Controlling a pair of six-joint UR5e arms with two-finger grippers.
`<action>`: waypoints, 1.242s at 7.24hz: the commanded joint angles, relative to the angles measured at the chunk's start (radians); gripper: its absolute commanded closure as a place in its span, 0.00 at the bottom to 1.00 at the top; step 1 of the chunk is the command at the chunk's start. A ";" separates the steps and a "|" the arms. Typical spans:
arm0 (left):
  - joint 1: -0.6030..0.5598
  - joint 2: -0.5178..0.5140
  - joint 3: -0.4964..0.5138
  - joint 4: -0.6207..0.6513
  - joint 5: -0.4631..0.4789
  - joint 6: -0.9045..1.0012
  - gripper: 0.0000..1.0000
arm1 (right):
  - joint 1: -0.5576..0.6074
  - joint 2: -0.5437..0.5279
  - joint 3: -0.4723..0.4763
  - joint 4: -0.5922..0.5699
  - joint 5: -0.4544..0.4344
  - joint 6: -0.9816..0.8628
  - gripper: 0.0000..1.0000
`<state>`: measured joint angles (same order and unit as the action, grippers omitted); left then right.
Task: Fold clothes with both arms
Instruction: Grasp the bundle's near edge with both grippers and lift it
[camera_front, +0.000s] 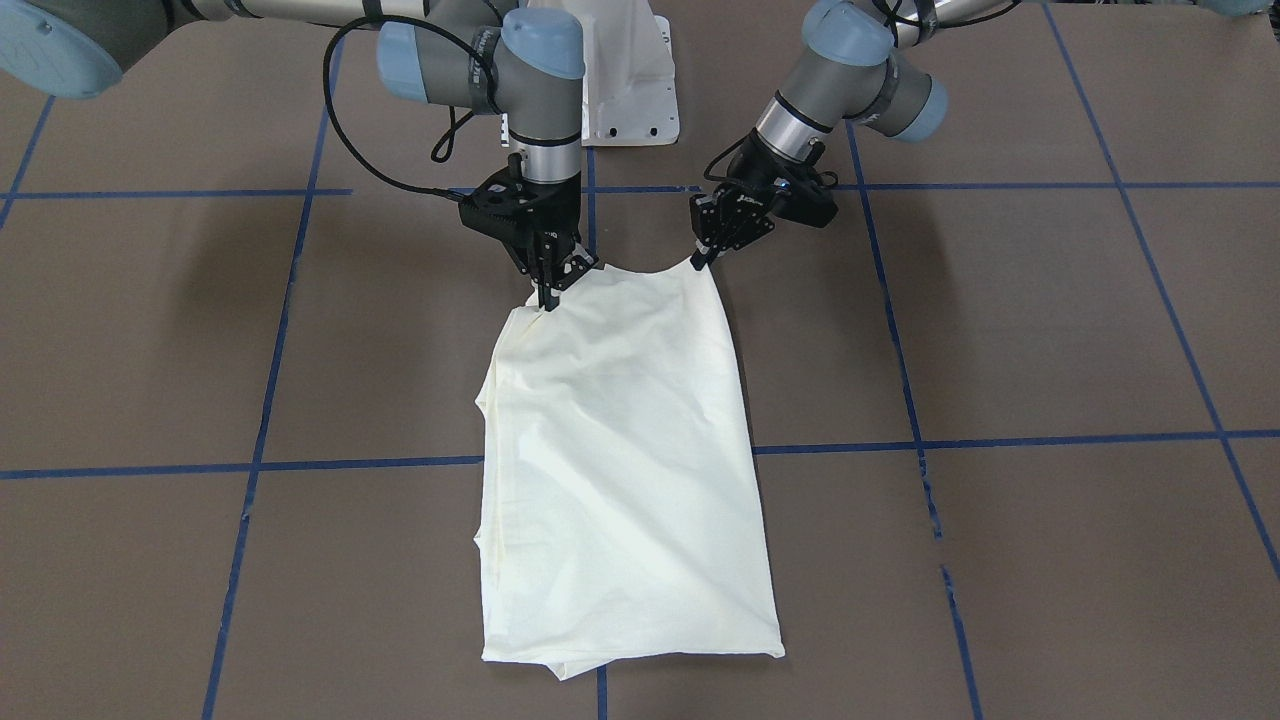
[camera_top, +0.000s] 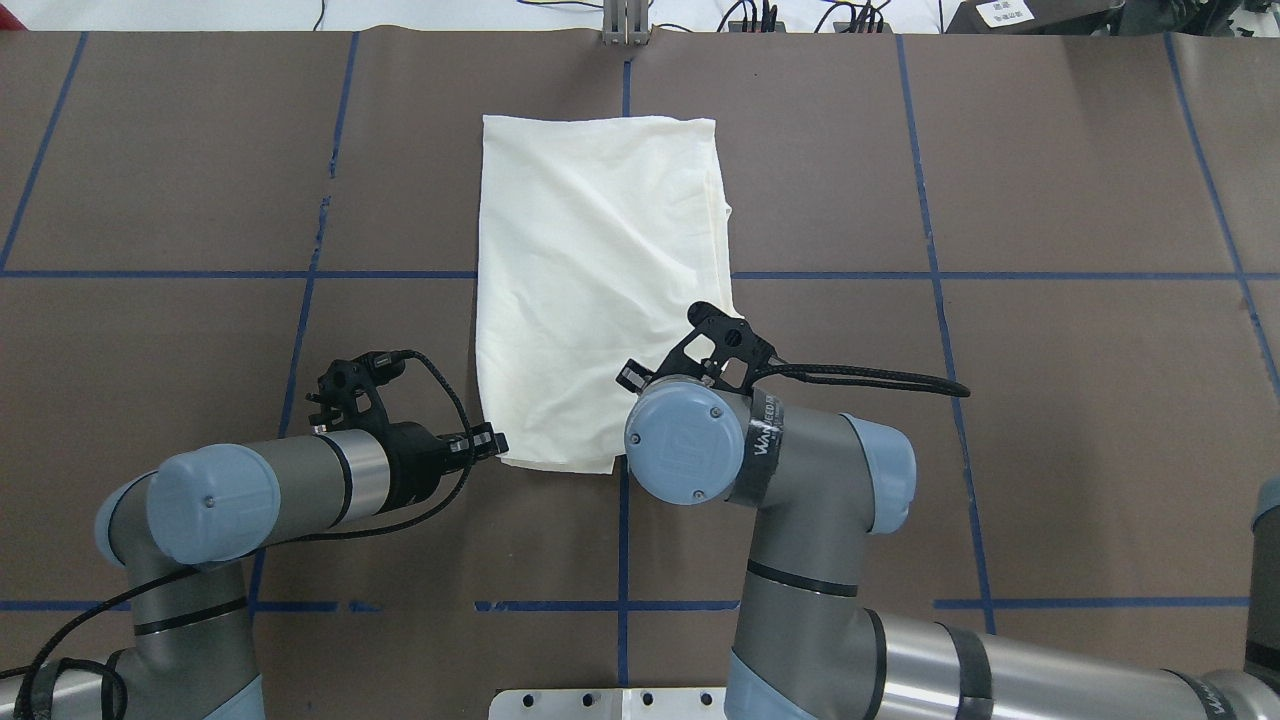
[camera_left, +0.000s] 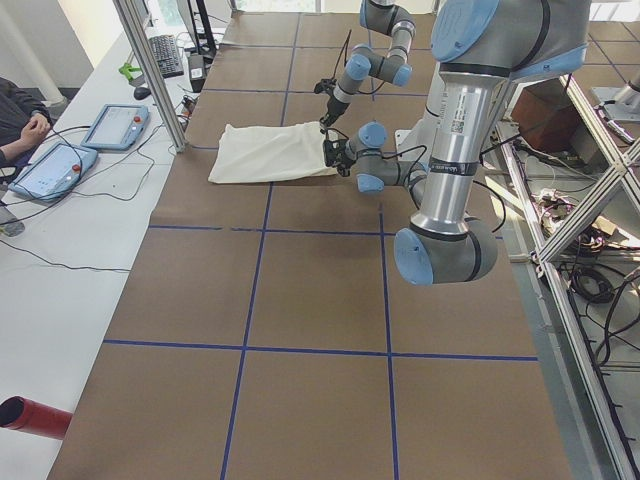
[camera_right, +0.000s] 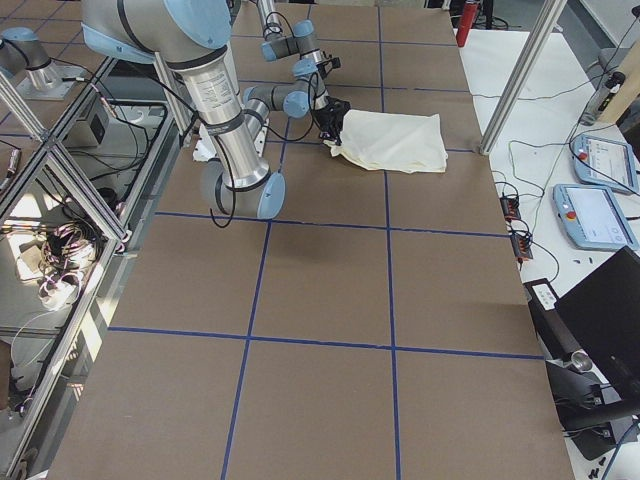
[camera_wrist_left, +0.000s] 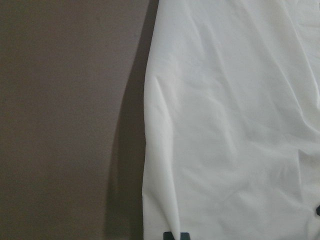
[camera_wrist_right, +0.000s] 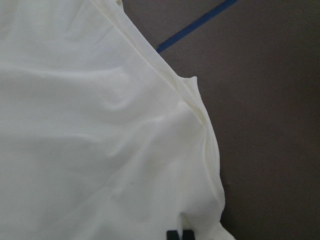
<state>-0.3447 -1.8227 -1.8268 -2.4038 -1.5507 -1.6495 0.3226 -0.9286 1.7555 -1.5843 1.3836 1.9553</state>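
— Facing the robot from across the table, where did the shirt (camera_front: 625, 470) lie?

— Flat on the brown table (camera_front: 1050, 320), a cream oblong running from just above the frame's centre to its lower edge, plain cloth uppermost. The right gripper (camera_front: 548, 296), left of centre, had its fingers pinched together on the upper-left corner. The left gripper (camera_front: 703, 260), slanting in from the upper right, was nipped onto the upper-right corner. A white base plate (camera_front: 632, 90) sat at top centre, apart from the cloth.

— And from overhead?

— The shirt filled the upper middle. The left gripper met its lower-left corner. The right arm (camera_top: 800, 470) covered the lower-right corner with its wrist, so that pinch was hidden.

— The side views?

— From the left end, the shirt lay in the upper middle with both grippers at its right-hand edge, too small to judge. A person's hands (camera_left: 30, 125) rested at the left edge beside a pendant (camera_left: 115, 125). From the right end, the shirt lay upper centre, the grippers at its left-hand edge.

— The wrist cameras?

— Left wrist: cloth over the right half and more, bare table on the left, fingertips (camera_wrist_left: 170, 235) close together against the fabric at the bottom edge. Right wrist: cloth across the left, a blue tape line (camera_wrist_right: 195, 25) at upper centre, fingertips (camera_wrist_right: 172, 235) nearly touching on the cloth's edge at the bottom.
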 joint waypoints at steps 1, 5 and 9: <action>-0.019 0.008 -0.186 0.181 -0.058 0.000 1.00 | -0.022 -0.082 0.225 -0.091 0.002 0.002 1.00; -0.011 -0.051 -0.549 0.662 -0.144 -0.010 1.00 | -0.125 -0.073 0.495 -0.396 -0.001 0.048 1.00; -0.159 -0.196 -0.323 0.692 -0.150 0.159 1.00 | 0.027 -0.050 0.272 -0.188 0.003 -0.032 1.00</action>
<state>-0.4491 -1.9883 -2.2152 -1.7146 -1.6971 -1.5525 0.3052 -0.9900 2.1043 -1.8479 1.3860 1.9332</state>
